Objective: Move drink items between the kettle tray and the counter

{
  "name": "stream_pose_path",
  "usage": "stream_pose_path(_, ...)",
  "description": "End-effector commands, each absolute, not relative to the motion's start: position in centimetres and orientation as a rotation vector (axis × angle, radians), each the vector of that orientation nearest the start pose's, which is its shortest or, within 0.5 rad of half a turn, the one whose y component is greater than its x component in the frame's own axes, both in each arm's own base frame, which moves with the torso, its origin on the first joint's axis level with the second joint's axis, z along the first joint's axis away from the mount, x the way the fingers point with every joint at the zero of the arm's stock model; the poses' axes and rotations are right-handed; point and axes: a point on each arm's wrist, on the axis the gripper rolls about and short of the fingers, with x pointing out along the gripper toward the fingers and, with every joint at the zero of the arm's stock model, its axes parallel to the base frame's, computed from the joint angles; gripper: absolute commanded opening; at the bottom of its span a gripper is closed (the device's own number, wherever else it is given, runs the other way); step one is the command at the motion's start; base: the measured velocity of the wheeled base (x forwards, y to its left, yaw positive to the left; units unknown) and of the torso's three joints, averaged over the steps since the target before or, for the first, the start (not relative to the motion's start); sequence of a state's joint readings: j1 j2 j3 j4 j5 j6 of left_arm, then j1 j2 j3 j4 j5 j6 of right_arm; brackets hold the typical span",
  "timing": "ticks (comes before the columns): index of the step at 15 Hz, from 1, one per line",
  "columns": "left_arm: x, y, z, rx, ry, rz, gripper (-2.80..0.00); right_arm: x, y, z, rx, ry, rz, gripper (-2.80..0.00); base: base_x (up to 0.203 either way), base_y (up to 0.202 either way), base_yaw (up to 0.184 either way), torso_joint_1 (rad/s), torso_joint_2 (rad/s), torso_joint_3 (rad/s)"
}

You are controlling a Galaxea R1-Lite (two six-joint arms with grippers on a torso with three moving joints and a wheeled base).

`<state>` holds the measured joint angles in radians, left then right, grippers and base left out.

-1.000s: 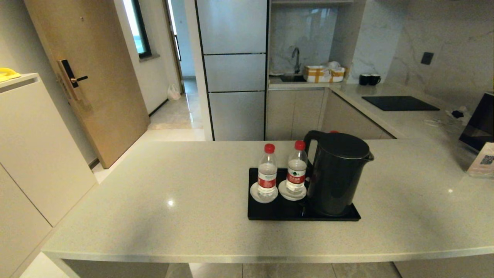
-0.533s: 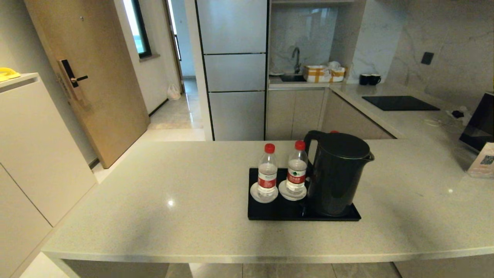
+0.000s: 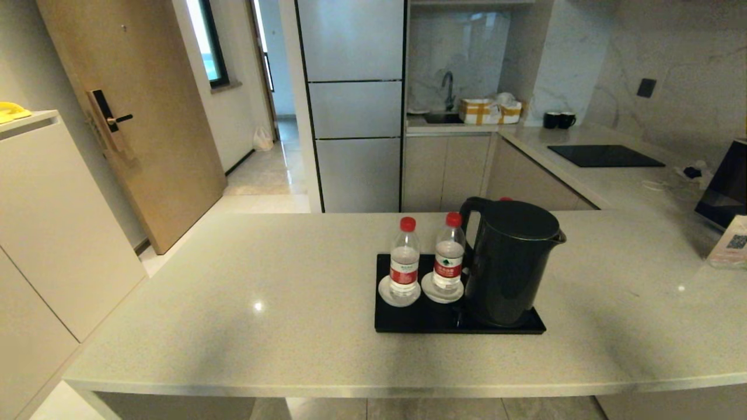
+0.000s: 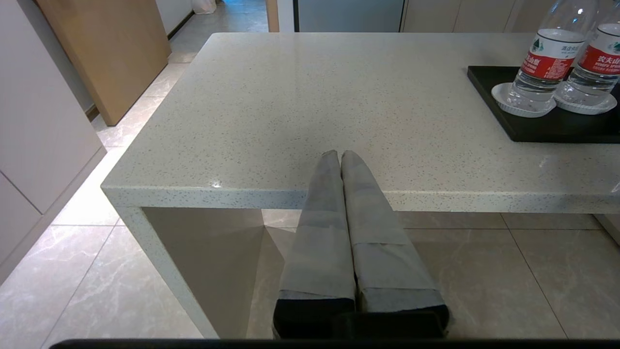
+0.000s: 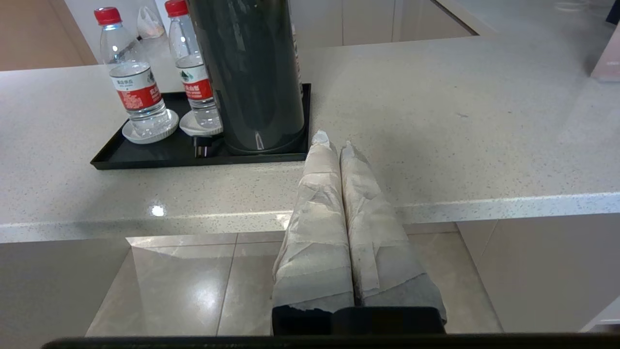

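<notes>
Two clear water bottles with red caps, the left bottle (image 3: 404, 259) and the right bottle (image 3: 449, 256), stand upright on white coasters on the glossy black kettle tray (image 3: 408, 321), beside a dark kettle (image 3: 509, 262). The tray rests on the speckled stone counter (image 3: 262, 303). Neither arm shows in the head view. My left gripper (image 4: 340, 154) is shut and empty at the counter's near edge, left of the tray (image 4: 533, 131). My right gripper (image 5: 334, 140) is shut and empty, just short of the tray's near right corner (image 5: 290, 157).
A white card with a QR code (image 3: 729, 242) and a dark appliance (image 3: 726, 186) stand at the counter's right end. A black cooktop panel (image 3: 604, 156) and two dark mugs (image 3: 558, 120) lie on the back counter. Bare counter stretches left of the tray.
</notes>
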<state>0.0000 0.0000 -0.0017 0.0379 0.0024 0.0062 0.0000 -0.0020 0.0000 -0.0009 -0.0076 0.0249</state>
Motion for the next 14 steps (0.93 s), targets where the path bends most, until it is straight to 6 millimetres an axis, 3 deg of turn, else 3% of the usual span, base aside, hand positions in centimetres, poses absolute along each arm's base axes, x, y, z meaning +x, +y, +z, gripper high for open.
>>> stream_pose_path(1,-2.3,0.01,7.2,0.006,0.037,0.003,-2.8,-2.27,-0.02,7.57,0.025,0.0,-0.008,-2.8,0.0,0.0,0.0,0.0,0.0,0.0)
stream_pose_path(14,-2.3,0.0,7.21,0.006,0.036,0.004,-2.8,-2.26,-0.02,7.57,0.026,0.001,-0.008,-2.8,0.0,0.0,0.0,0.0,0.0,0.0)
